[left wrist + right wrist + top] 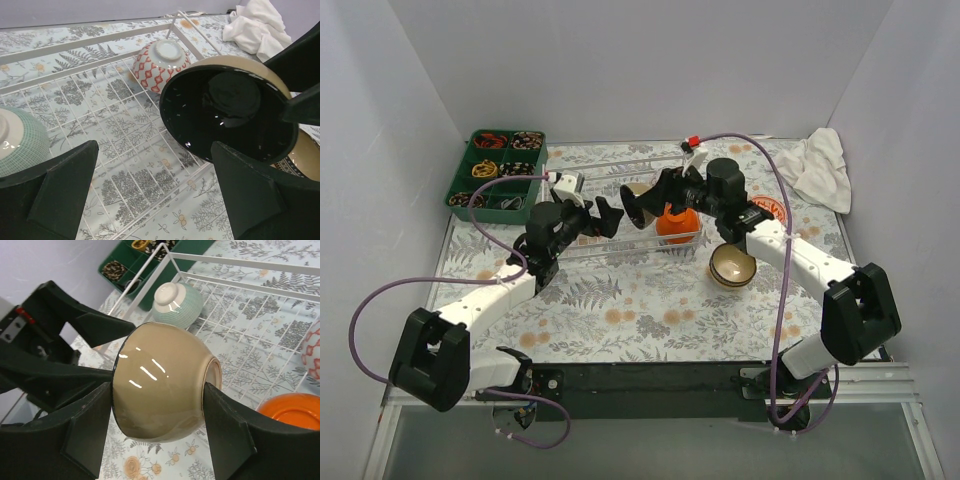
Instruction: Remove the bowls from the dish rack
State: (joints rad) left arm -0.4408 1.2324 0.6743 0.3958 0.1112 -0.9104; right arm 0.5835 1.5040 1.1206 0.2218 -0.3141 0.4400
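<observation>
My right gripper [157,407] is shut on an olive-tan bowl [160,382] with a black inside, holding it on its side above the front edge of the white wire dish rack [620,165]. The bowl's mouth faces my left gripper [155,195], which is open and empty just short of the bowl [227,112]. In the rack, a red-patterned bowl [160,62], a pale green bowl [177,305] and an orange bowl [677,225] sit upside down. In the top view the two grippers [610,215] [645,205] nearly meet.
Stacked bowls [732,265] stand on the fern-patterned table right of the rack. A green compartment tray [498,172] is at the back left, a crumpled white cloth [823,168] at the back right. A round red-patterned dish [772,210] lies behind my right arm.
</observation>
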